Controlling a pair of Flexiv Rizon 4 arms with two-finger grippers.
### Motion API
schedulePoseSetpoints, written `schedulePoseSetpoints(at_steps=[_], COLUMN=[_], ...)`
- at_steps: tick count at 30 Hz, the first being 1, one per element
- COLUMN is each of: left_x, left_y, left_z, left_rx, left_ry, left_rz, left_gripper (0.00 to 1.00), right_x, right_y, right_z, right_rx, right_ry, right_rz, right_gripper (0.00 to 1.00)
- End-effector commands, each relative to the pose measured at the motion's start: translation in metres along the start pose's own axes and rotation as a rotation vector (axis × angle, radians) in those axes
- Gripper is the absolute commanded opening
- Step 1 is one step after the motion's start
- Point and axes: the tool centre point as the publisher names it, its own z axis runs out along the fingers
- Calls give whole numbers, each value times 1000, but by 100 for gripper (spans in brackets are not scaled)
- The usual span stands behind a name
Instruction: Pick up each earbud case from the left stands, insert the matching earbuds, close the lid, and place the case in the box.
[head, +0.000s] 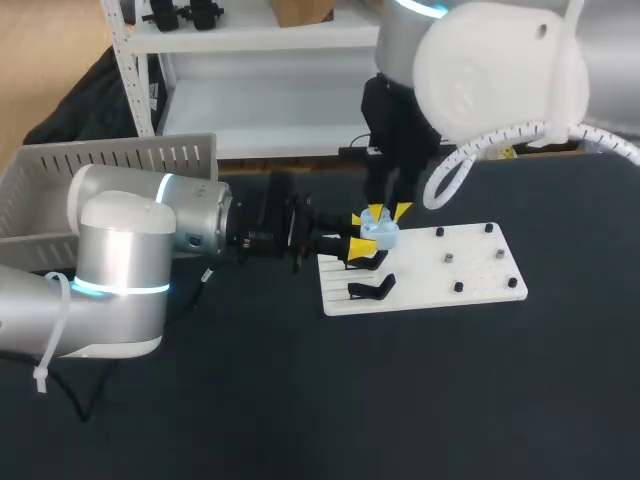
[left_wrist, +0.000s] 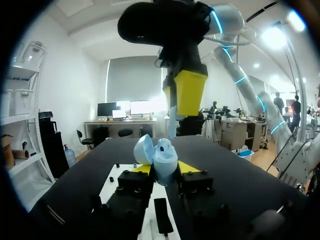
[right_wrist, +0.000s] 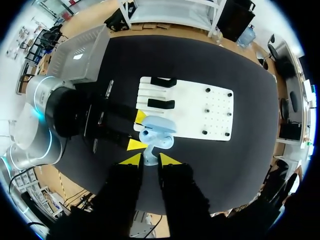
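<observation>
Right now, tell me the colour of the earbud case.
Pale blue; the earbud case shows best in the left wrist view.

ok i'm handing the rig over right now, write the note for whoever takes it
Left gripper: shut on the blue case, lid open, held over the white board.
Right gripper: shut on an earbud, just above the open case.
Done: case is off its stand.
Left: seat the earbuds, close the lid, put the case in the grey box.
</observation>
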Motion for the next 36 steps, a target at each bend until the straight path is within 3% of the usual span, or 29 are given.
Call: schedulePoseSetpoints(at_steps=[1,36], left_x=[0,0], left_y=[2,2], left_z=[0,0], left_rx=[4,4], left_ry=[0,0], left_rz=[-1,-1], left_gripper=[0,0], right_x=[0,-11], right_y=[4,8], right_z=[6,15], right_rx=[6,28], right_ry=[0,8], right_rz=[-5,2], right_gripper=[0,0])
